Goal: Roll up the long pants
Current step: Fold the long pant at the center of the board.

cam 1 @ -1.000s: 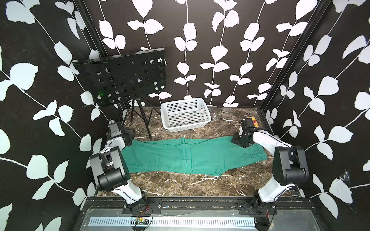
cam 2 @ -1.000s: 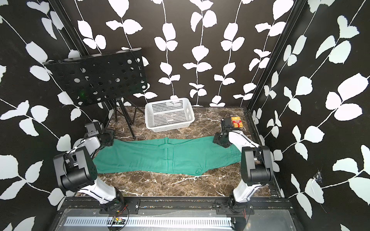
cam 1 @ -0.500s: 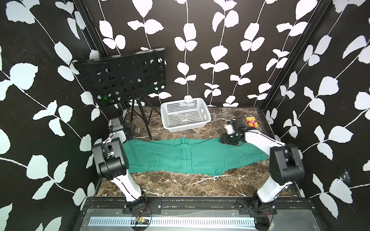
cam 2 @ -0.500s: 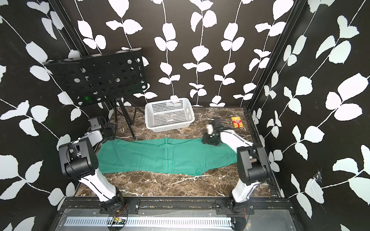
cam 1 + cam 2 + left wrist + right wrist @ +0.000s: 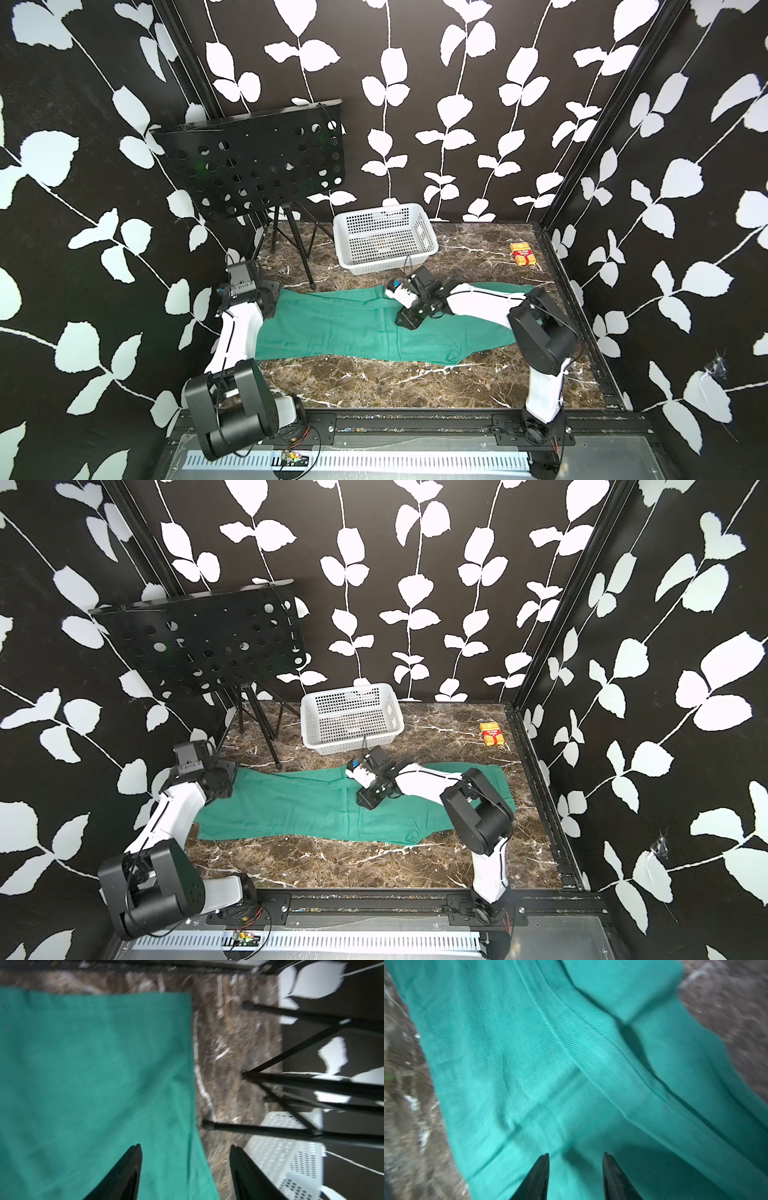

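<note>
A large teal-green pair of long pants [image 5: 353,332] lies flat and unrolled across the middle of the dark brown marble counter [image 5: 374,388]. It stretches from the left arm's side to the right arm's side, in front of a white perforated plastic basket [image 5: 388,262], and does not touch the basket. A long seam and a few shallow folds run through the cloth in the right wrist view, though that picture is blurred.

The left hand [image 5: 185,1147] hangs low over the far corner of the pants at its own end. Its two dark fingers are spread, one above the green cloth and one above bare marble just past the edge, with nothing between them.

The right hand [image 5: 576,1154] is out over the middle of the pants [image 5: 291,812], near the far edge, and its white forearm stretches above the cloth. Its fingers stand apart with only flat fabric beneath them, and I see no cloth pinched.

A black perforated metal music stand on a tripod [image 5: 257,166] stands in the back left corner. A small yellow-and-red box [image 5: 523,253] lies by the right wall, well apart from the pants.
</note>
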Controlling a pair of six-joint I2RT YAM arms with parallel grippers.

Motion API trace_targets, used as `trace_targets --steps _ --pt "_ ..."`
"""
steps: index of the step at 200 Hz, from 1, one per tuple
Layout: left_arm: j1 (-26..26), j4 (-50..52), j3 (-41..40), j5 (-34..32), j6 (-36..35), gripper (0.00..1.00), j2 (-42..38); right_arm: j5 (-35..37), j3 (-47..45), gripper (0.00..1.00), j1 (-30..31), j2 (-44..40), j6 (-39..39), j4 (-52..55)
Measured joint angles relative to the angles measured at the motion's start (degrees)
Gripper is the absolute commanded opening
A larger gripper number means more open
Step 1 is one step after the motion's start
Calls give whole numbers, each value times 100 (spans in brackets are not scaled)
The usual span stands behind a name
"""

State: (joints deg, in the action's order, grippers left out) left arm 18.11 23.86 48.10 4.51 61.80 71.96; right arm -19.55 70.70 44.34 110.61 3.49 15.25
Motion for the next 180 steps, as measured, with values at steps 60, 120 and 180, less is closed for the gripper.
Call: trace_targets --steps 60,120,180 --pt "-4 739 -264 2 -138 67 -647 518 817 37 188 859 -181 -498" --pt "-4 1342 -269 -9 -293 67 -817 1051 1690 39 76 1357 -323 -555" --pt "-7 1659 -278 -149 -358 67 -942 1598 2302 45 -24 1652 -282 -654"
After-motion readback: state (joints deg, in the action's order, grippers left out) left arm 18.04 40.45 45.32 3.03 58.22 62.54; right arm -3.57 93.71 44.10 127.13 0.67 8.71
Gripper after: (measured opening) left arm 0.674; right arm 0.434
